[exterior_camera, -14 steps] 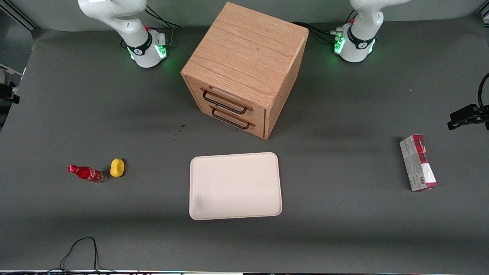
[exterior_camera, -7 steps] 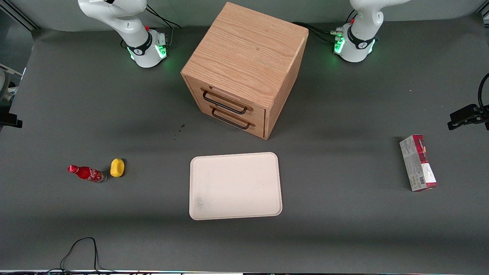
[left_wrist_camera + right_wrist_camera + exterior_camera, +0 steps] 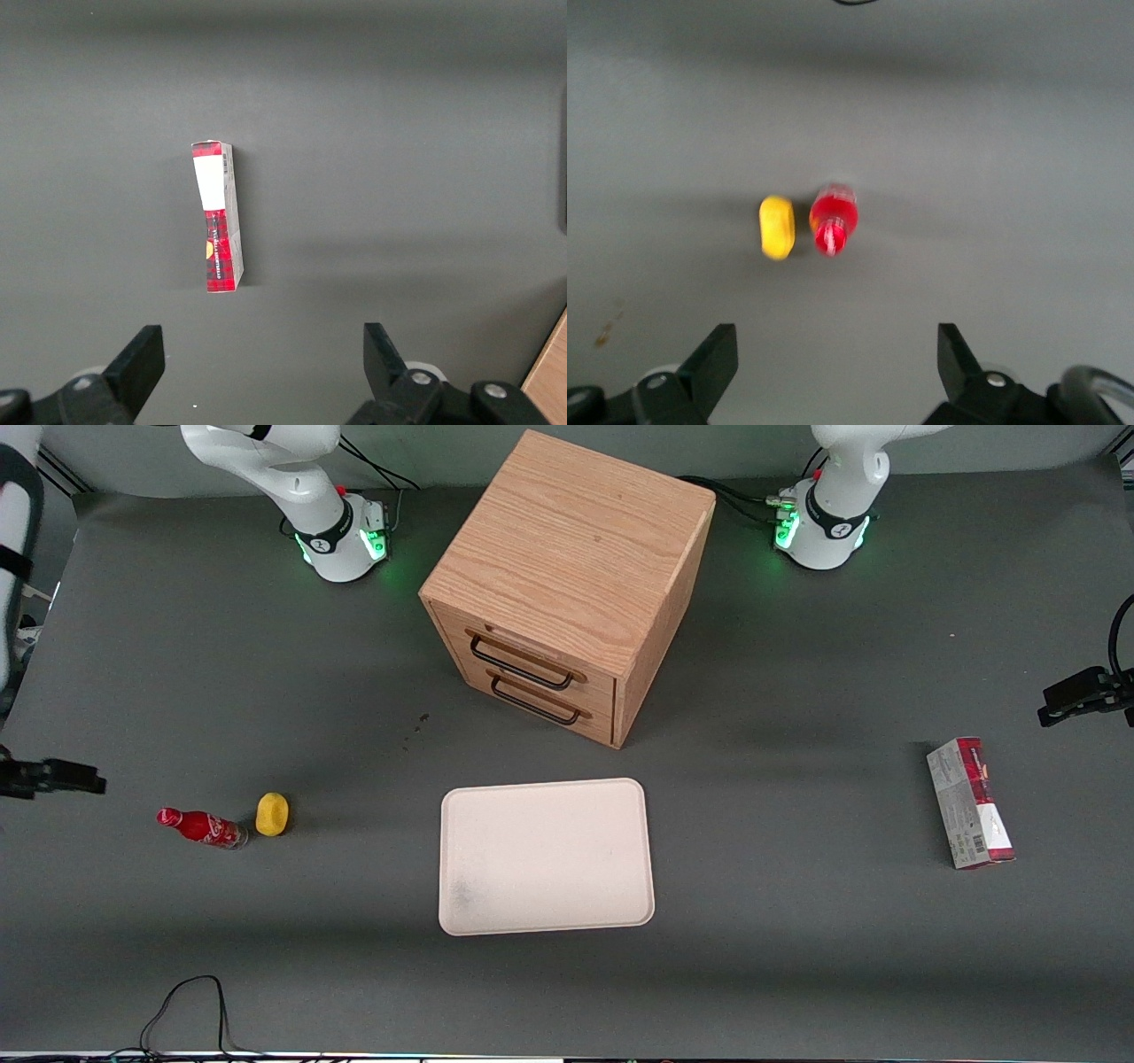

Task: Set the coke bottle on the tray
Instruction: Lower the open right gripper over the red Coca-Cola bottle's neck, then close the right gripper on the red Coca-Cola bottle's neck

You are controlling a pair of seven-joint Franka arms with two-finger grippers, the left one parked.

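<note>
Coke bottle (image 3: 202, 826) upright on tabletop (image 3: 797, 921), yellow lump (image 3: 272, 814) beside; tray (image 3: 546, 856) at bottle's 3 o'clock; gripper (image 3: 837, 359) overhead, jaws wide

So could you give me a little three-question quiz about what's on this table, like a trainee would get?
1. True or false: the coke bottle already rests on the tray.
2. What sits right beside the bottle? A) yellow oval lump B) red-and-grey carton C) wooden drawer box
3. Fill in: the end effector hangs above the bottle with fingers ____.

Key: 1 false, it stands on the table, toward the working arm's end. 2 A. 3 open.
</note>
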